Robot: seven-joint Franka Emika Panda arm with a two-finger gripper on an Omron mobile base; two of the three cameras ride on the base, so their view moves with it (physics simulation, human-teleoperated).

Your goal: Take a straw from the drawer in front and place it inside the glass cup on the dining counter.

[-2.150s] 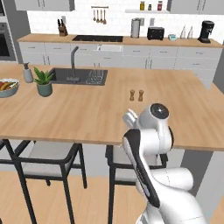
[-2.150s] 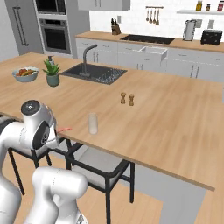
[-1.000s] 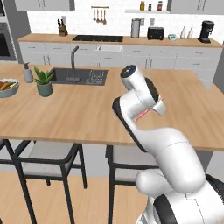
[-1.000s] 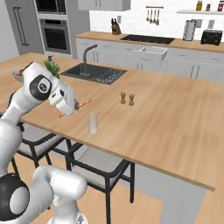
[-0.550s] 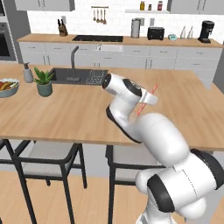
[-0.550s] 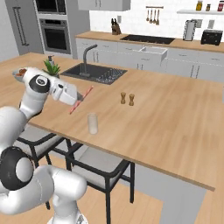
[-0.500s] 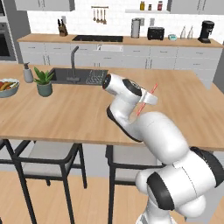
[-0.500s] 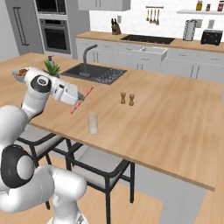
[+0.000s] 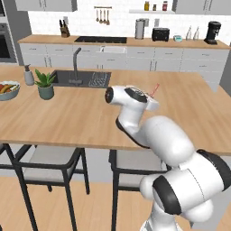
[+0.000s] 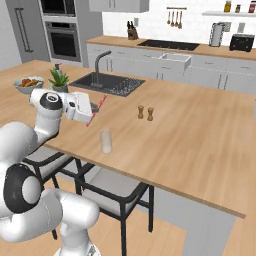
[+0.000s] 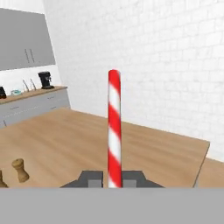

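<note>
My gripper [image 10: 93, 112] is shut on the red-and-white striped straw [image 10: 96, 110] and holds it tilted above the dining counter [image 10: 190, 145]. The glass cup [image 10: 105, 141] stands upright near the counter's front edge, a little right of and below the straw, apart from it. In the hand view the straw [image 11: 114, 131] rises from between the two fingertips [image 11: 92, 178] of the gripper [image 11: 113, 180]. From the left base view the gripper [image 9: 151, 98] points right, and the straw's tip [image 9: 154, 90] sticks up past the hand. The drawer is open in the cabinets along the back wall.
Two brown shakers [image 10: 145, 113] stand mid-counter beyond the cup. The sink [image 10: 107, 83] with its faucet is at the far left, beside a potted plant [image 10: 59, 79] and a fruit bowl [image 10: 28, 84]. Stools [image 10: 112, 192] sit under the front edge.
The arm has swung the hand up from below the counter's front edge to above the countertop, carrying the straw. Over the last half second it shifted only slightly.
</note>
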